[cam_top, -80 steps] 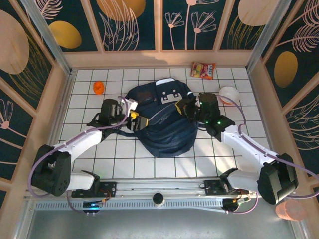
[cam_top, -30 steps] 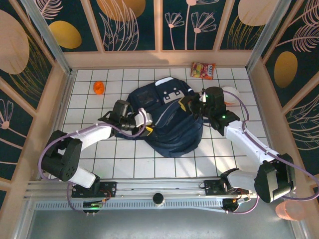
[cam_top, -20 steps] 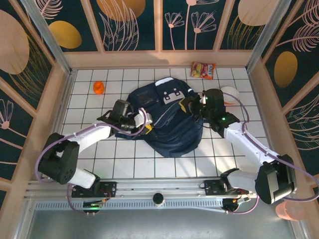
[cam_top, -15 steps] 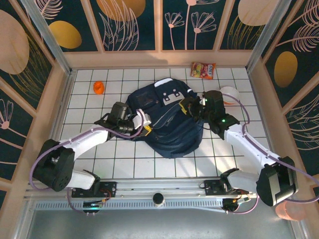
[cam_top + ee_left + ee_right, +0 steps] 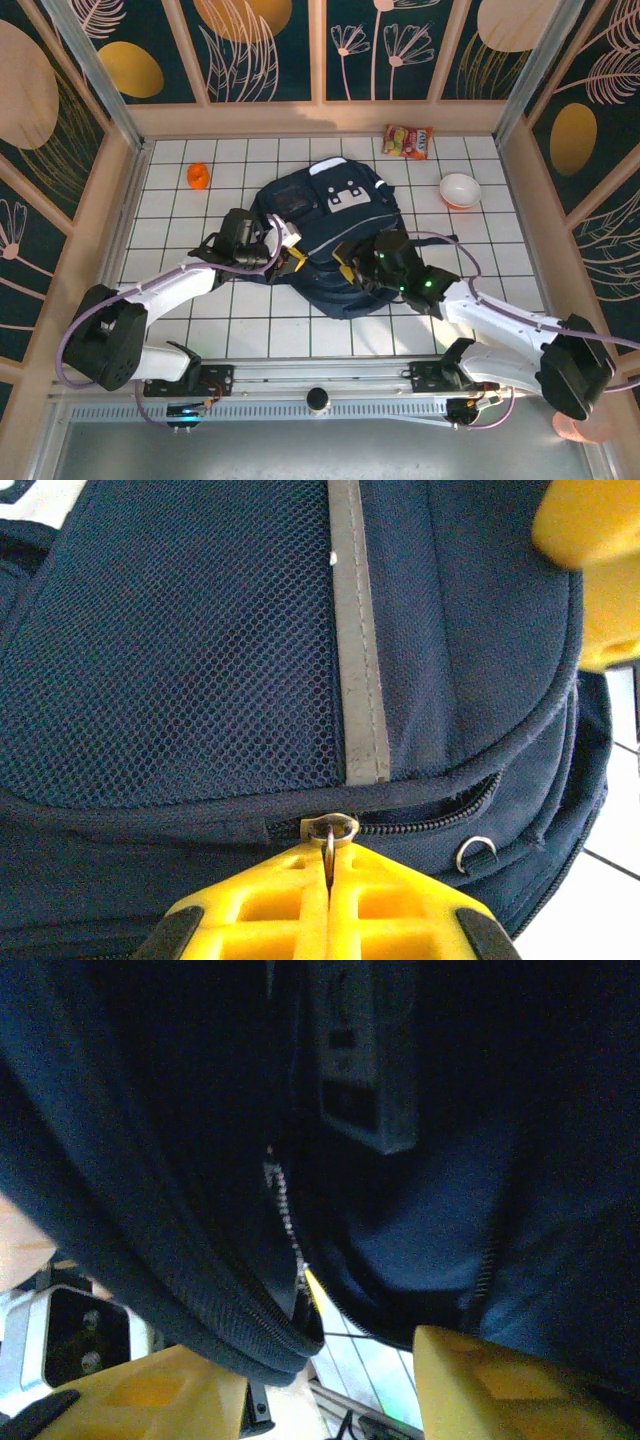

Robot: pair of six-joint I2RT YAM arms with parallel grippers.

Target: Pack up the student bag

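White tiled table (image 5: 180,300), walled by dark floral panels (image 5: 260,50). Orange object (image 5: 198,176) at far left, well apart from everything else. Left fingers (image 5: 318,878) closed tight on a metal zip pull (image 5: 331,830) at the left side of the backpack (image 5: 335,215), which lies at the table's centre. Right fingers (image 5: 346,270) parted at the backpack's near edge, with fabric hanging between them. Snack packet (image 5: 408,140) at far edge. White bowl (image 5: 460,189) to the right of the backpack.

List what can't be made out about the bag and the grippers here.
- Inside of the student bag: top view, its own fabric covers it; right wrist view, too dark.
- Whether the right gripper touches the bag: right wrist view, shadowed.
- What the orange object is: top view, too small.
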